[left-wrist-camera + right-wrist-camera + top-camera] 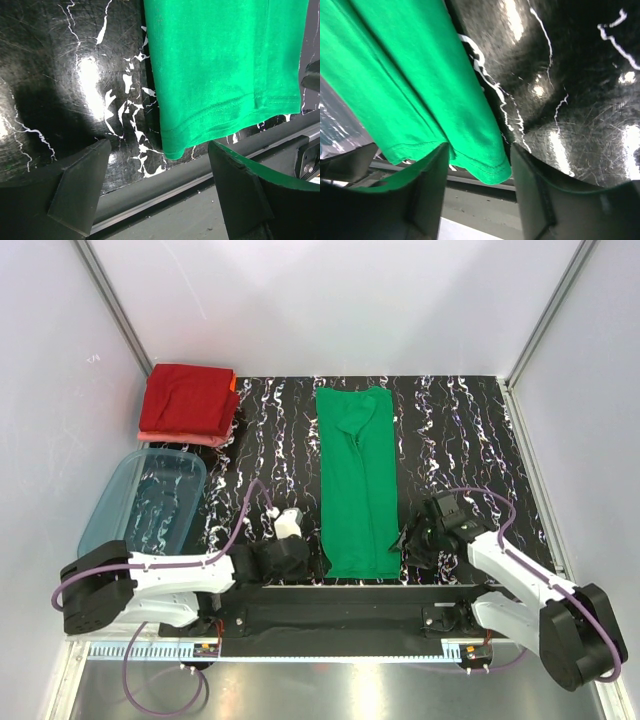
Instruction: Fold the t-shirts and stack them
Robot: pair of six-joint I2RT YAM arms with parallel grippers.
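My jaws at green t-shirt [355, 485] hem corners.
Left wide, empty; right narrower, astride cloth; pinch both layers evenly.

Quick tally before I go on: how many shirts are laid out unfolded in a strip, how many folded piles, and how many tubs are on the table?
green t-shirt, laid out long: 1
folded pile, dark red over salmon-pink: 1
blue tub: 1
Total: 3

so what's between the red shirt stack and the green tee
Just bare marbled table between the red stack and the green tee, shown in the top view.
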